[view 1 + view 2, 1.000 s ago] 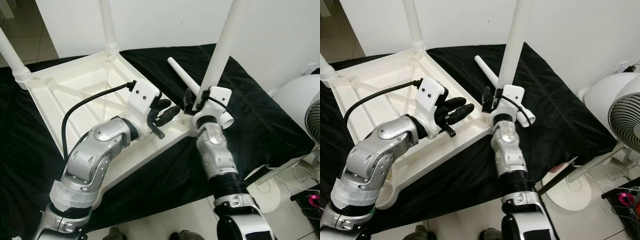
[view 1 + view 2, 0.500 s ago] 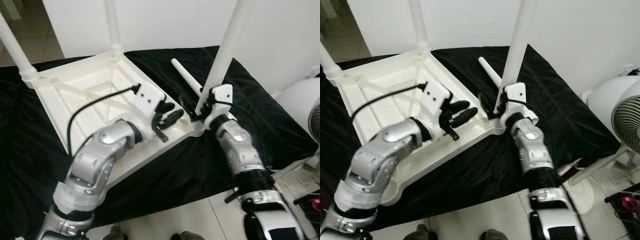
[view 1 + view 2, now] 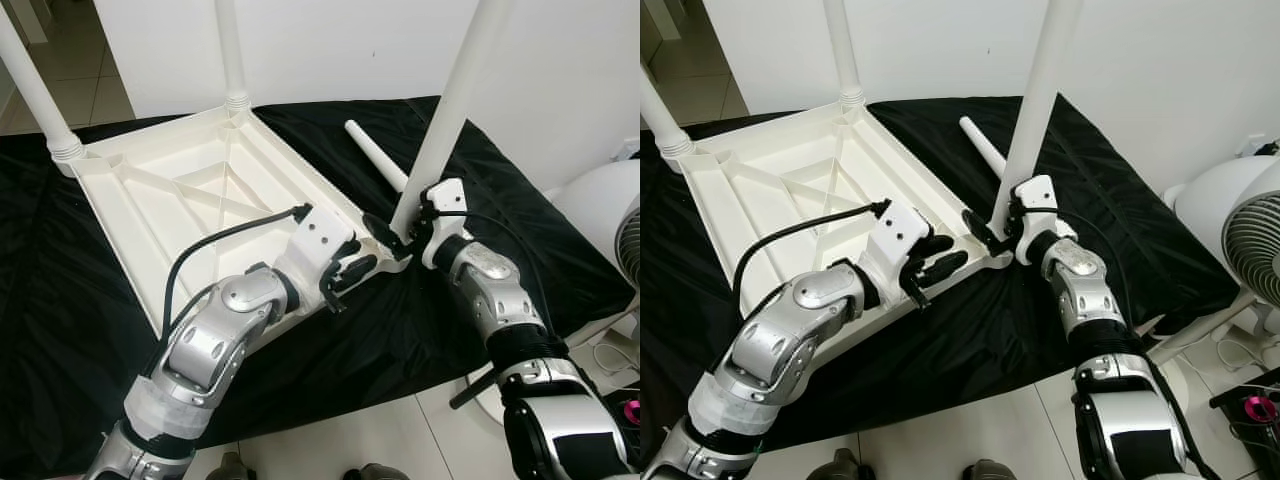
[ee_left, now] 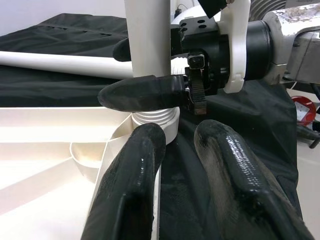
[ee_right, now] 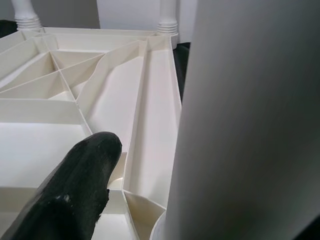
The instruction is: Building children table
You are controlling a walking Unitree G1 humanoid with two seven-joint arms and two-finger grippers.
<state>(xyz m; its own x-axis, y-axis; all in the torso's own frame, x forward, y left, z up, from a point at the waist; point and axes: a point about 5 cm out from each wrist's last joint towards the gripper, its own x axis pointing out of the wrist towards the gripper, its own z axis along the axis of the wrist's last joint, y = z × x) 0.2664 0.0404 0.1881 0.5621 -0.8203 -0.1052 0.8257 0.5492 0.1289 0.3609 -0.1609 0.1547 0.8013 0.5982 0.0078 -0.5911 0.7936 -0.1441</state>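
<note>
A white plastic children's tabletop (image 3: 190,200) lies upside down on a surface draped with a black cloth (image 3: 60,320), its ribbed underside facing up. This tabletop serves as the landmark.

At its far left corner a white leg (image 3: 35,90) stands upright in its socket. At the far corner nearer the wall, a second white leg (image 3: 230,50) also stands upright.

The left end effector (image 3: 352,272) rests at the tabletop's near right edge, close to the right corner. Its two black fingers (image 4: 130,185) are spread apart, gripping nothing, and point toward the corner socket. A black cable (image 3: 215,245) arcs from its white wrist housing over the tabletop's underside.

At the right corner of the tabletop a third white leg (image 3: 450,110) stands nearly upright, its threaded base (image 4: 154,119) sitting in the corner socket. The right end effector (image 3: 392,235) is open around this leg just above the socket; in the left wrist view one black finger (image 4: 140,93) crosses in front of the leg without touching it.

Beyond the right corner, a loose fourth white leg (image 3: 375,160) lies flat on the black cloth.

Far to the right of the tabletop, off the cloth, stands a white fan (image 3: 1240,230) on a tiled floor (image 3: 340,445).
</note>
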